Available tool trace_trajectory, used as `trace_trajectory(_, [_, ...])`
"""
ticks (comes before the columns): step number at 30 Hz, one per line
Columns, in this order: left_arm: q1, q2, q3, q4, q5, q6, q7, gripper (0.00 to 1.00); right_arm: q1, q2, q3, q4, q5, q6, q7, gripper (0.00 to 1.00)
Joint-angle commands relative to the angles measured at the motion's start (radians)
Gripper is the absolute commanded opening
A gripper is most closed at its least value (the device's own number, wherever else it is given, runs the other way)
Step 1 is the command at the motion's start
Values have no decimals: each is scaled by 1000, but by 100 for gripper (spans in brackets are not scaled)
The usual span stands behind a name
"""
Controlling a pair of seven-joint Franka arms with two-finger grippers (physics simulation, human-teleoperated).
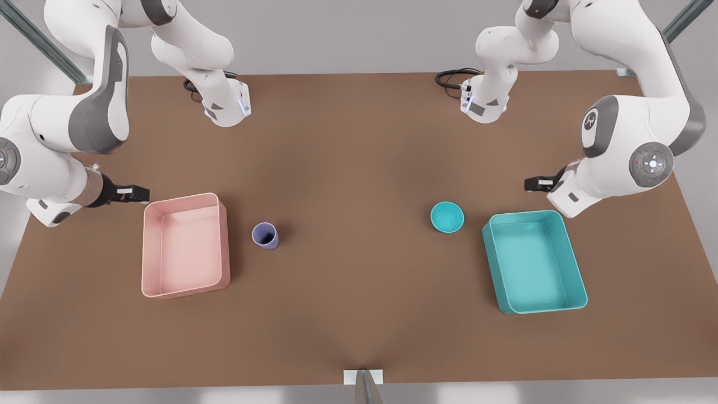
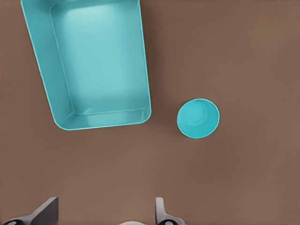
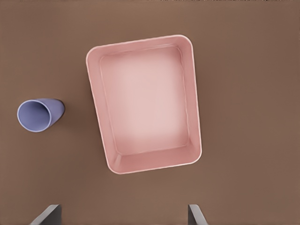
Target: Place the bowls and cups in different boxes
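Note:
A teal bowl stands upright on the brown table just beside the teal box, which is empty. A lavender cup stands upright close to the empty pale pink box. My left gripper hovers open behind the teal box at the front view's right. My right gripper hovers open behind the pink box at the front view's left. Neither gripper holds or touches anything.
The table is a wide brown surface with bare room between the cup and the bowl. Both arm bases stand at the far edge with black cables. A small bracket sits at the near edge.

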Motion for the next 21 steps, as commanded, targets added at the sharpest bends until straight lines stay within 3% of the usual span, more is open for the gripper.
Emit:
trace_trajectory(1, [0, -1, 0, 0, 1, 7, -61, 100, 0, -2, 0, 0, 1, 23, -12, 100])
trace_trajectory(2, [-9, 2, 0, -11, 1, 12, -64, 100, 5, 5, 2, -1, -10, 18, -12, 100])
trace_trajectory(4, [-221, 91, 0, -52, 54, 130, -183, 100, 52, 87, 26, 0, 7, 95, -40, 100])
trace_trajectory(6, [-316, 186, -3, -69, 68, 306, -255, 100, 160, 175, 26, 8, 4, 175, -25, 100])
trace_trajectory(8, [-360, 240, -3, -111, 85, 432, -301, 100, 197, 269, 26, -1, 7, 314, 12, 100])
trace_trajectory(10, [-397, 260, -3, -253, 88, 711, -352, 100, 247, 335, 26, -30, 8, 443, 161, 100])
trace_trajectory(13, [-402, 269, -3, -373, 88, 898, -358, 100, 256, 338, 26, -147, 21, 623, 241, 100])
trace_trajectory(15, [-405, 288, -3, -404, 90, 940, -355, 100, 256, 295, 26, -266, 36, 759, 273, 100])
trace_trajectory(21, [-419, 306, -3, -485, 94, 937, -361, 100, 258, 200, 29, -434, 41, 844, 339, 100])
